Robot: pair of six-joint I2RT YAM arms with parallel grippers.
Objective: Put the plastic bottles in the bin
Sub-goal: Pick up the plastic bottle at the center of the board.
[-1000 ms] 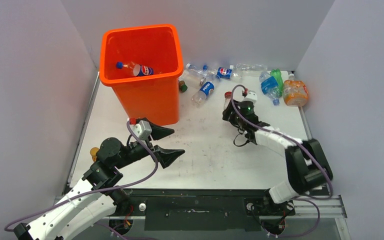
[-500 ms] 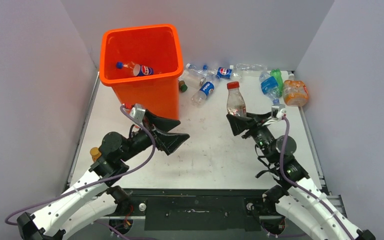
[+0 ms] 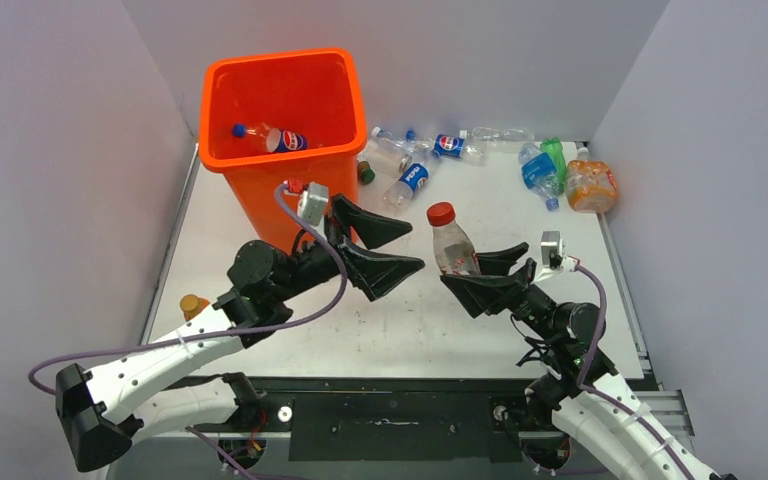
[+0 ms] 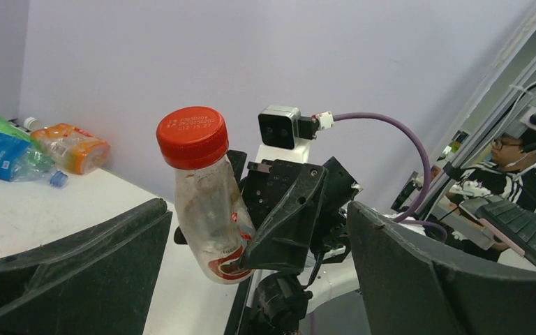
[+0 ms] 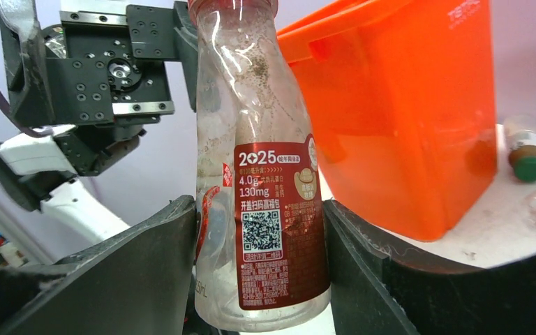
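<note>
Standing at the far left of the white table [image 3: 410, 330], the orange bin [image 3: 260, 195] is the biggest thing here, and one blue-labelled bottle [image 3: 278, 139] lies inside it. In front of the bin the left claw [image 3: 415, 246] hangs above the table, its fingers spread wide with nothing between them, pointing toward the right claw [image 3: 462, 268]. The right claw pinches a clear bottle with a red cap [image 3: 450, 240] by its lower body, at the red label. It holds the bottle cap up in the air over the middle of the table, just beside the left claw's tips. A heap of bottles [image 3: 415, 170] lies along the far edge, right of the bin. A blue one [image 3: 537, 170], a green one [image 3: 555, 152] and a squat orange one [image 3: 590, 186] lie in the far right corner. A small orange bottle [image 3: 190, 304] sits near the left edge beside the left arm [image 3: 160, 360].
</note>
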